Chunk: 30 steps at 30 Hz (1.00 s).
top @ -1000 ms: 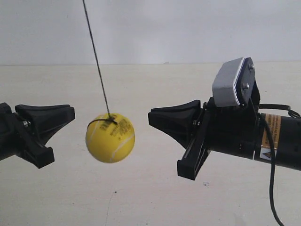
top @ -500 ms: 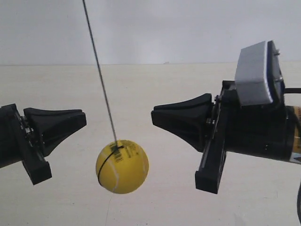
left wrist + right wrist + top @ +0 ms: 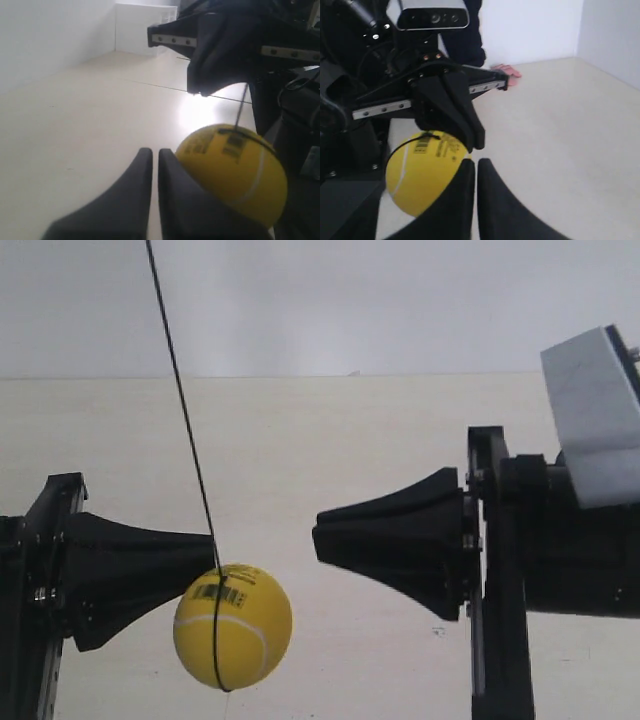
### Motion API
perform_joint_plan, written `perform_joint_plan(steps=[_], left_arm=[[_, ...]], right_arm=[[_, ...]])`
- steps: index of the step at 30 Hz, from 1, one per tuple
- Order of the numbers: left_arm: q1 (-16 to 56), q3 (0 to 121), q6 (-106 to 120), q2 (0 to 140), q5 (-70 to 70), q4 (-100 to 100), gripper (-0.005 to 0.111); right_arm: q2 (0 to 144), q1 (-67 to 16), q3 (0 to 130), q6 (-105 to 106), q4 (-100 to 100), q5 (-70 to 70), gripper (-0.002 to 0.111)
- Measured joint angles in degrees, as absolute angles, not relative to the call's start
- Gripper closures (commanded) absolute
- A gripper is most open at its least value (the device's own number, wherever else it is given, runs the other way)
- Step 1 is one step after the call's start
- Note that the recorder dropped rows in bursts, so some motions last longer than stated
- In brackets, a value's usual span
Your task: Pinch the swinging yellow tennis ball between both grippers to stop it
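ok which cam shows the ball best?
Exterior: whole ball, string and barcode, side on. Left wrist: ball partly behind the left gripper. Right wrist: ball partly behind the right gripper.

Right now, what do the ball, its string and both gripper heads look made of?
Yellow tennis ball: smooth, slightly shiny skin with printed barcode, no fuzz visible; perhaps rubber or foam. String: thin, black, taut; cord or wire, cannot tell. Left gripper and right gripper: matte black, with glinting metal screws and strips; likely moulded plastic.
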<state>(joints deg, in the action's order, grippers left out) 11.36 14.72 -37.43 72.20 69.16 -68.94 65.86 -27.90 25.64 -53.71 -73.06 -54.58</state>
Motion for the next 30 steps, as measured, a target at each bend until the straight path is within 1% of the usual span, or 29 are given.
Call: perform_joint_plan(steps=[6, 13, 23, 30], left_arm=[[11.36, 14.72, -37.3, 72.2, 69.27, -69.91, 0.102], [11.36, 14.72, -37.3, 72.2, 69.32, -70.03, 0.102], [11.36, 14.72, -36.78, 72.2, 69.32, -70.03, 0.102], [7.35, 14.64, -37.41, 72.2, 69.41, -70.18, 0.102]], right_arm=[[70.59, -27.9, 25.64, -54.44, -76.07, -60.33, 0.108], [71.67, -27.9, 25.64, -54.23, -77.46, -66.03, 0.108], [71.67, -27.9, 25.64, -54.23, -79.63, -67.69, 0.108], [71.67, -27.9, 25.64, -54.23, -79.68, -67.69, 0.108]])
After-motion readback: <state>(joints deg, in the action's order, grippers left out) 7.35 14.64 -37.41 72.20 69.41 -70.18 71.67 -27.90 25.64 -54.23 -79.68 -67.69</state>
